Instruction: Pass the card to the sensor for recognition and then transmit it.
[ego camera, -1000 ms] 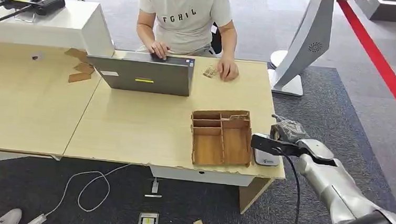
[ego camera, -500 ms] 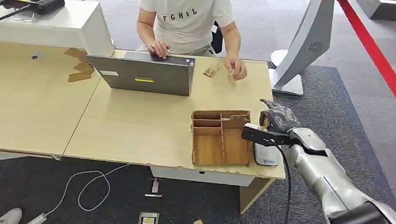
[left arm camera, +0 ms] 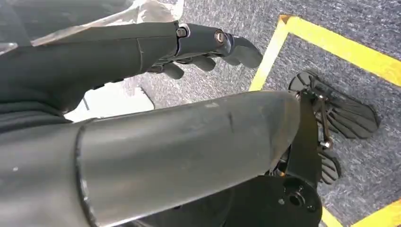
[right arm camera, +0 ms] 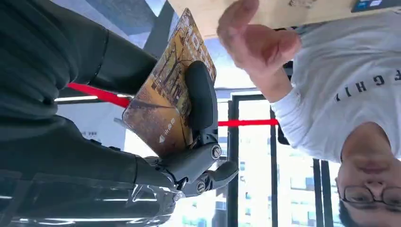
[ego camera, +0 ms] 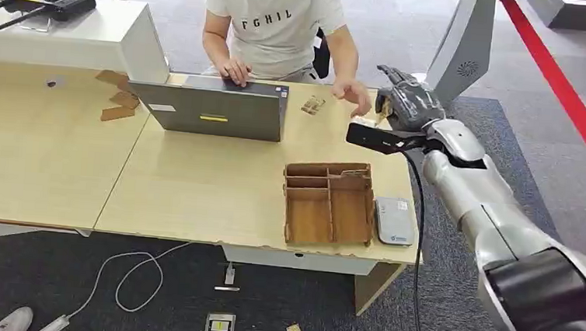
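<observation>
- Since the earlier pictures the right hand (ego camera: pixel 406 103) has risen from the card reader (ego camera: pixel 394 220) at the near right corner of the table (ego camera: pixel 195 182) and now it is up at the far right corner, in front of the person (ego camera: pixel 276 24).
- The person's hand (ego camera: pixel 353 96) has also lifted off the table and now it is open in the air, just left of the right hand.
- The right hand holds the card (right arm camera: pixel 170 90): in the right wrist view a finger (right arm camera: pixel 201 99) presses on the brown printed face and the thumb is behind the card.
- In the same view the open palm of the person is near the far edge of the card, but I cannot tell if it touches.
- The card reader, a small grey and white box, now lies uncovered on the table, just right of the wooden tray (ego camera: pixel 328 203), which has several compartments.
- A grey laptop (ego camera: pixel 216 109) stands open on the far side of the table; the other hand of the person rests at its far edge.
- A small brown piece (ego camera: pixel 310 104) lies between the laptop and the raised hand.
- The left hand (left arm camera: pixel 203 45) hangs over grey carpet with yellow lines; its fingers are a little curled and apart, with nothing in them.
- On the far left a black remote controller (ego camera: pixel 48 0) lies on a white box (ego camera: pixel 88 38).
</observation>
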Robot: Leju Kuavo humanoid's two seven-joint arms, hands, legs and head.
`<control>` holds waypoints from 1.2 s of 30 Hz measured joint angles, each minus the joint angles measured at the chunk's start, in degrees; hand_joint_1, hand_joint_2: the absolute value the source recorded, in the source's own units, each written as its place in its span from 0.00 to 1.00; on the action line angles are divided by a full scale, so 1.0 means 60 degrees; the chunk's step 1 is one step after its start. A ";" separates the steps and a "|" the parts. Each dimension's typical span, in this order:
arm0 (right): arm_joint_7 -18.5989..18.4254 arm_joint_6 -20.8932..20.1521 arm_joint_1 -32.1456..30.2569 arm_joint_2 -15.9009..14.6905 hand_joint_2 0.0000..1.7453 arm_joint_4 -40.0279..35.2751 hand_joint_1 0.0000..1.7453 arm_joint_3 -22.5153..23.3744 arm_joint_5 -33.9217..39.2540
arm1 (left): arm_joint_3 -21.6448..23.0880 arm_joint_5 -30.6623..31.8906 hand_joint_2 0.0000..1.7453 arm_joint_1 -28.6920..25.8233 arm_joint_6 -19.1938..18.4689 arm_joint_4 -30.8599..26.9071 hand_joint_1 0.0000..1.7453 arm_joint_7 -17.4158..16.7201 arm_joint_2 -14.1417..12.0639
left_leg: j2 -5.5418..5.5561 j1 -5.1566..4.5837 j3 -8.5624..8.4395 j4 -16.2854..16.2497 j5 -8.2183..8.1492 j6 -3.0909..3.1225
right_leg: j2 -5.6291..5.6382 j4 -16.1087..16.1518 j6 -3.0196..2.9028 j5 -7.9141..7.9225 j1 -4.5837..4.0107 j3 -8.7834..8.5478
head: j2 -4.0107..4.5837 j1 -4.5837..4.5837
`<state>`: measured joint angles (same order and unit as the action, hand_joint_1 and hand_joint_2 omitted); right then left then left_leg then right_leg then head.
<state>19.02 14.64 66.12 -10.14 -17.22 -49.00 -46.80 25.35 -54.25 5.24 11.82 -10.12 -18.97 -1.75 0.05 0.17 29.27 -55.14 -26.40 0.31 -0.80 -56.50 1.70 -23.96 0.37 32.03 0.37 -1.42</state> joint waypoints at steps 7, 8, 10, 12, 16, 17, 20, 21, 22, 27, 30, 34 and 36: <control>0.0098 0.0241 -0.0075 0.0383 1.00 0.0000 1.00 -0.0004 -0.0164 | 0.0000 -0.0091 0.00 -0.0002 0.0037 0.0000 0.00 0.0000 -0.0004 | 0.0002 0.0000 -0.0001 0.0000 0.0000 0.0000 | 0.0000 0.0000 0.0000 0.0000 -0.0001 0.0001 | 0.0000 0.0004; 0.0109 0.0285 -0.0116 0.0419 1.00 0.0004 1.00 -0.0007 -0.0175 | 0.0000 -0.0091 0.00 -0.0003 0.0044 0.0000 0.00 0.0000 -0.0004 | 0.0002 0.0002 0.0000 0.0000 0.0000 0.0000 | 0.0000 0.0000 0.0000 0.0000 -0.0007 0.0002 | 0.0000 0.0000; 0.0146 0.0328 -0.0197 0.0459 1.00 0.0004 1.00 -0.0007 -0.0175 | 0.0004 -0.0088 0.00 -0.0007 0.0044 0.0000 0.00 0.0000 -0.0004 | 0.0002 0.0002 0.0002 0.0000 0.0001 0.0000 | 0.0000 0.0000 0.0000 0.0000 -0.0009 0.0002 | 0.0000 0.0000; 0.0233 0.0350 -0.0263 0.0499 1.00 0.0004 1.00 -0.0007 -0.0196 | 0.0004 -0.0077 0.00 -0.0006 0.0044 0.0000 0.00 0.0033 -0.0004 | 0.0002 0.0002 0.0000 0.0000 0.0000 0.0000 | 0.0000 -0.0001 0.0000 0.0000 -0.0009 0.0003 | 0.0000 0.0000; 0.0295 0.0350 -0.0343 0.0554 1.00 0.0011 1.00 -0.0007 -0.0270 | 0.0004 -0.0091 0.00 -0.0006 0.0077 0.0000 0.00 0.0102 -0.0004 | 0.0001 0.0000 0.0000 0.0000 0.0000 0.0000 | 0.0000 0.0001 0.0000 0.0000 -0.0009 0.0003 | 0.0000 0.0000; 0.0295 0.0350 -0.0348 0.0569 1.00 0.0011 1.00 -0.0007 -0.0288 | 0.0004 -0.0091 0.00 -0.0006 0.0098 0.0000 0.00 0.0117 -0.0004 | 0.0001 0.0000 0.0001 0.0000 0.0000 0.0000 | 0.0000 0.0002 0.0000 0.0000 -0.0009 0.0003 | 0.0000 0.0004; 0.0295 0.0346 -0.0369 0.0572 1.00 0.0015 1.00 -0.0007 -0.0277 | 0.0004 -0.0161 0.00 -0.0007 0.0175 0.0000 0.00 0.0179 -0.0004 | 0.0001 -0.0001 0.0001 -0.0001 0.0000 0.0000 | 0.0000 0.0002 0.0000 0.0000 -0.0008 0.0004 | 0.0000 0.0004; 0.0295 0.0346 -0.0381 0.0568 1.00 0.0015 1.00 -0.0007 -0.0262 | 0.0004 -0.0201 0.00 -0.0007 0.0215 0.0000 0.00 0.0201 -0.0004 | 0.0001 -0.0001 0.0000 -0.0001 0.0000 0.0000 | 0.0000 0.0002 0.0000 0.0000 -0.0008 0.0004 | 0.0000 0.0000; 0.0295 0.0346 -0.0393 0.0568 1.00 0.0015 1.00 -0.0007 -0.0259 | 0.0004 -0.0230 0.00 -0.0007 0.0244 0.0000 0.00 0.0208 -0.0004 | 0.0001 -0.0001 0.0000 -0.0001 0.0000 0.0000 | 0.0000 0.0001 0.0000 0.0000 -0.0008 0.0004 | 0.0000 0.0004; 0.0295 0.0346 -0.0439 0.0551 0.00 0.0015 0.00 -0.0007 -0.0259 | 0.0004 -0.0262 0.00 -0.0007 0.0335 0.0000 0.00 0.0259 -0.0004 | 0.0001 0.0000 0.0002 -0.0001 -0.0001 0.0000 | 0.0000 0.0002 0.0000 -0.0001 -0.0008 0.0009 | 0.0000 0.0000; 0.0400 0.0303 -0.0499 0.0467 0.00 0.0015 0.00 -0.0007 -0.0350 | -0.0022 -0.0847 0.00 0.0018 0.0507 -0.0003 0.00 0.0451 -0.0054 | 0.0001 0.0000 0.0000 -0.0001 -0.0001 0.0000 | 0.0001 0.0003 0.0000 0.0000 -0.0008 0.0011 | 0.0000 0.0003; 0.0448 0.0109 -0.0584 0.0262 0.00 0.0015 0.00 -0.0007 -0.0459 | -0.0299 -0.1888 0.00 0.0270 -0.0599 -0.0190 0.00 0.1122 -0.0850 | 0.0015 0.0010 0.0022 -0.0015 0.0019 -0.0019 | -0.0007 0.0008 -0.0022 0.0015 -0.0060 0.0027 | 0.0000 -0.0004; 0.0397 0.0059 -0.0595 0.0149 0.00 0.0004 0.00 -0.0004 -0.0499 | -0.0476 -0.2229 0.00 0.0959 -0.0372 -0.0430 0.00 0.0692 -0.1591 | 0.0048 0.0048 0.0077 -0.0033 0.0047 -0.0060 | -0.0046 0.0000 -0.0051 0.0036 -0.0070 0.0051 | 0.0000 -0.0011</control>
<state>21.40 14.99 62.55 -9.25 -17.20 -49.03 -49.79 22.50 -67.62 10.99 9.59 -12.70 -14.82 -11.29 0.34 0.46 29.74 -55.34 -26.13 -0.05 -1.07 -56.49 1.40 -23.74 -0.05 32.34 0.37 -1.49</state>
